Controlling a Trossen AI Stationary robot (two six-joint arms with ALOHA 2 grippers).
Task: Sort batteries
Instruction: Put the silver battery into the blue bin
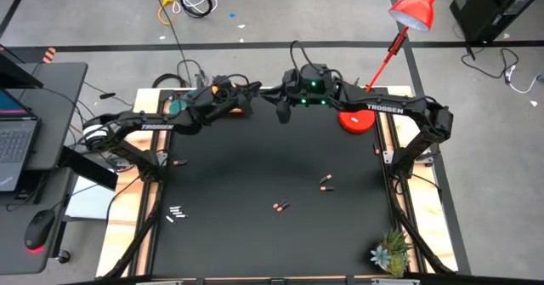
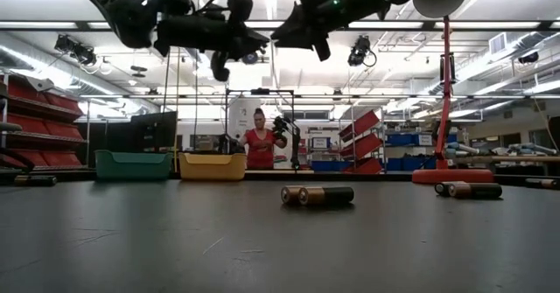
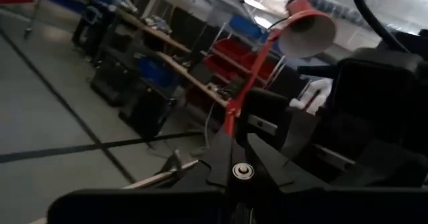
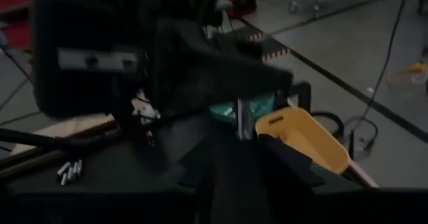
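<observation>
Hovering both arms high by the yellow bowl, I see the right gripper pinching a battery; left gripper unreadable; loose batteries lie mid-mat; small, rigid, slippery, best gripped mid-barrel.

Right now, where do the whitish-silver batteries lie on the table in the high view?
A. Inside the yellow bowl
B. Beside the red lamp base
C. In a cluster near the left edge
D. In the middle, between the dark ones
C: the whitish-silver batteries lie grouped near the left edge of the black table, apart from the dark batteries scattered toward the middle and right.
</observation>
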